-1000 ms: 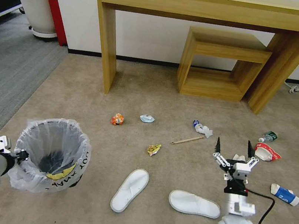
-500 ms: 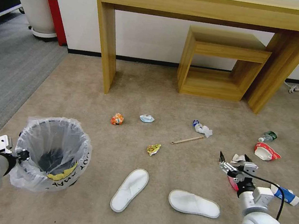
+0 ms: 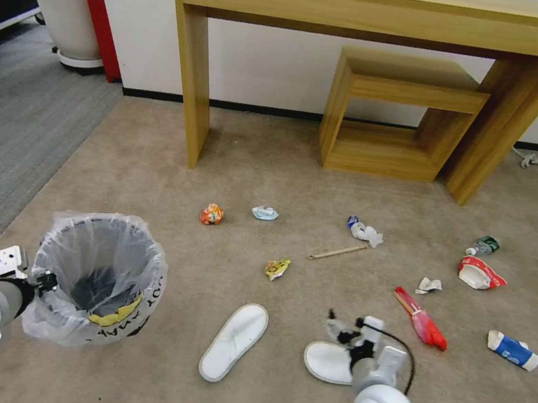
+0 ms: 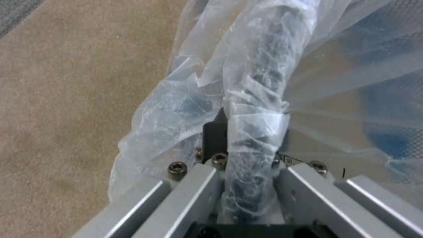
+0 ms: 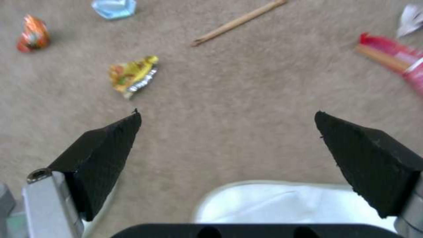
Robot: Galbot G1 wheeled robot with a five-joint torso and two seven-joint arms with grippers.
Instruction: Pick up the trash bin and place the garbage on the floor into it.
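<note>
The trash bin (image 3: 99, 277), black with a crinkly clear bag, stands on the floor (image 3: 325, 183) at the left. My left gripper (image 3: 42, 279) is shut on its bag-covered rim (image 4: 255, 109), seen close up between the left gripper's (image 4: 244, 145) jaws. My right gripper (image 3: 345, 324) hangs open over the heel end of the right white slipper (image 3: 326, 361); in the right wrist view the right gripper (image 5: 228, 113) has that slipper (image 5: 282, 206) just below its fingers. The garbage lies scattered: another slipper (image 3: 233, 341), yellow wrapper (image 3: 276, 269), wooden stick (image 3: 337, 252), red wrapper (image 3: 423, 320).
Farther off lie an orange wrapper (image 3: 211, 214), pale blue paper (image 3: 264, 213), crumpled paper (image 3: 364, 232), a red-white bowl (image 3: 479, 274), a green-label bottle (image 3: 485, 245) and a blue-white carton (image 3: 513, 350). A wooden console table (image 3: 378, 9) stands at the wall, grey carpet (image 3: 12, 116) to the left.
My right arm has swung left and back from beside the red-white bowl to above the right slipper, uncovering the red wrapper. The left gripper and bin have barely shifted.
</note>
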